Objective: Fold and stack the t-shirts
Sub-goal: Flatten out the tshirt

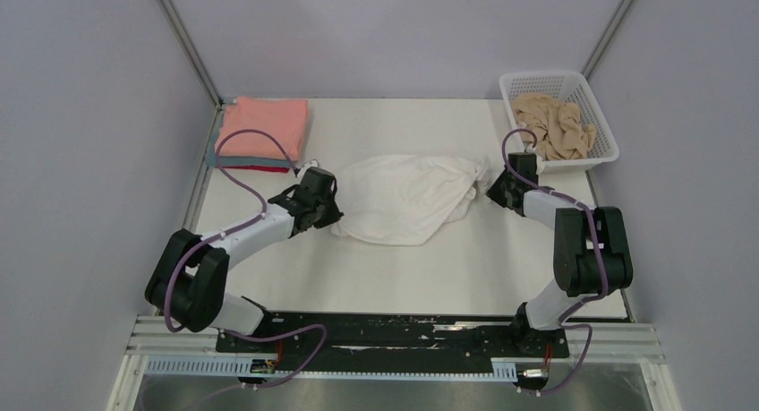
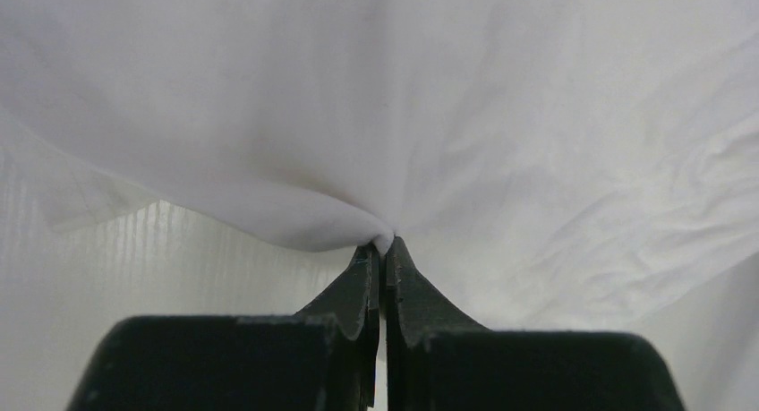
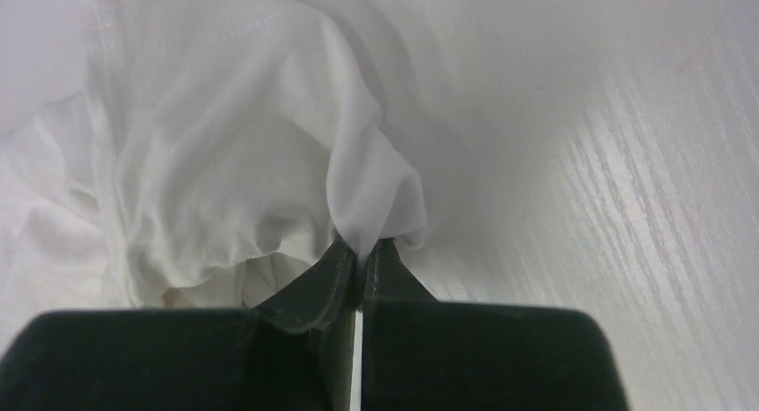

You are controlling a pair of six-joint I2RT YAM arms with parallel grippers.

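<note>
Where white t-shirt (image 1: pixel 407 199) lies: crumpled heap at centre of table (image 1: pixel 403 277), a bit toward the far side; wrinkles and folds are seen all over it.
L gripper (image 2: pixel 382 245): closed; a small pinch of white cloth is clamped betw. the fingertips, and the cloth is drawn into a peak at the tips.
Shirt rel. to L gripper: heap's left edge is held; rest of the shirt is spread ahead of the gripper and off to its right, draped down onto the table.
R gripper (image 3: pixel 361 248): closed; a fold of white cloth is nipped at the tips, w/ a loose flap seen just above them.
Shirt rel. to R gripper: heap's right end is held; bulk of the cloth is seen ahead and to the left in the wrist view, bare tabletop to the right.
Arms: both are bent inward from the near edge, one at each side of the heap, shirt betw. them.
Far right corner: tan t-shirt (image 1: pixel 555 124) is bunched inside white mesh basket (image 1: pixel 537 78); near R gripper, not touched; well apart from L gripper.
Far left corner: folded stack, salmon-pink t-shirt (image 1: pixel 264 124) on top, edges of teal t-shirt (image 1: pixel 217 159) and red t-shirt (image 1: pixel 264 168) seen under it; near L gripper, not touched.
</note>
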